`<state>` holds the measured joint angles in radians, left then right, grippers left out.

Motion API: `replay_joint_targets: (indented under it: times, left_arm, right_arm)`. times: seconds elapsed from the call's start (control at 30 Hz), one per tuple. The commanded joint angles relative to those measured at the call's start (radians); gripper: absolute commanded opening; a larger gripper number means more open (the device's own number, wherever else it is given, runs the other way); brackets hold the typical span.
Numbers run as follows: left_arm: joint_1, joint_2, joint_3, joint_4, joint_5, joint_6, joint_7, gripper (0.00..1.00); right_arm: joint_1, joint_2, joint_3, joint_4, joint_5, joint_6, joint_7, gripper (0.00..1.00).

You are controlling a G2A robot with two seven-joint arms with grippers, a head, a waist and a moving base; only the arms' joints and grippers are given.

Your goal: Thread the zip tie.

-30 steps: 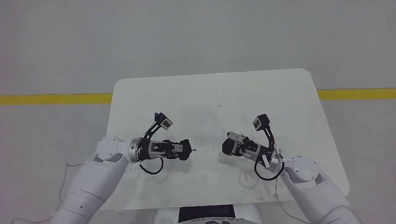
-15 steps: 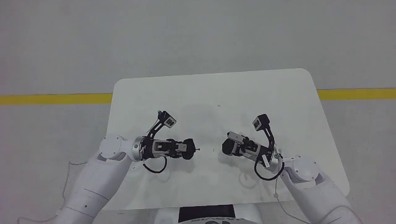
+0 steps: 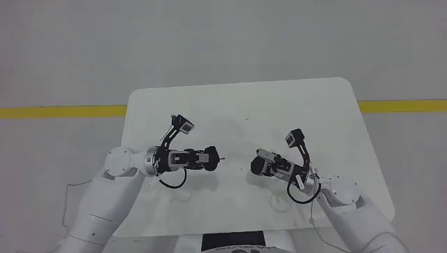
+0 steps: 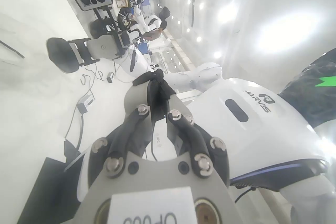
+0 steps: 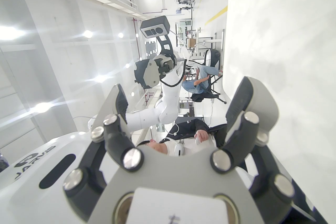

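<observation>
— Left gripper [image 3: 211,158]?
— Clamped on the zip tie [image 4: 155,78], above the table [image 3: 314,99], left of its centre.
— Right gripper [image 5: 181,93]?
— Fingers spread wide, empty, facing it from right of centre.

Two arms, grippers facing each other across a gap.
The left arm [image 3: 115,172] and right arm [image 3: 343,194] bend inward (elbows out); the left gripper [image 3: 212,158] has its fingers pinched together, while the right gripper [image 3: 255,163] has its fingers spread wide.
</observation>
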<state>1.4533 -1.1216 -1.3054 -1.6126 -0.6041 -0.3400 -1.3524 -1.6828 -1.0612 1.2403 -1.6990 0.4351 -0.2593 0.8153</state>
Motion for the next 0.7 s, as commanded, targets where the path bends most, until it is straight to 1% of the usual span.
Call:
replay_joint_targets:
  times: [0.0, 0.1, 0.17, 0.3, 0.67]
  left_arm:
    - [0.004, -0.011, -0.025, -0.01, 0.028, 0.0, -0.013, 0.0]
    - [0.013, -0.032, -0.052, -0.017, 0.033, 0.0, -0.038, 0.0]
    - [0.02, -0.045, -0.06, -0.024, 0.042, 0.0, -0.038, 0.0]
    - [0.031, -0.063, -0.066, -0.023, 0.05, 0.0, -0.038, 0.0]
    - [0.031, -0.064, -0.066, -0.023, 0.056, 0.0, -0.038, 0.0]
  right_arm:
    - [0.0, 0.0, 0.0, 0.0, 0.0, 0.0, 0.0, 1.0]
    - [0.0, 0.0, 0.0, 0.0, 0.0, 0.0, 0.0, 1.0]
    - [0.0, 0.0, 0.0, 0.0, 0.0, 0.0, 0.0, 1.0]
    - [0.0, 0.0, 0.0, 0.0, 0.0, 0.0, 0.0, 1.0]
    - [0.0, 0.0, 0.0, 0.0, 0.0, 0.0, 0.0, 1.0]
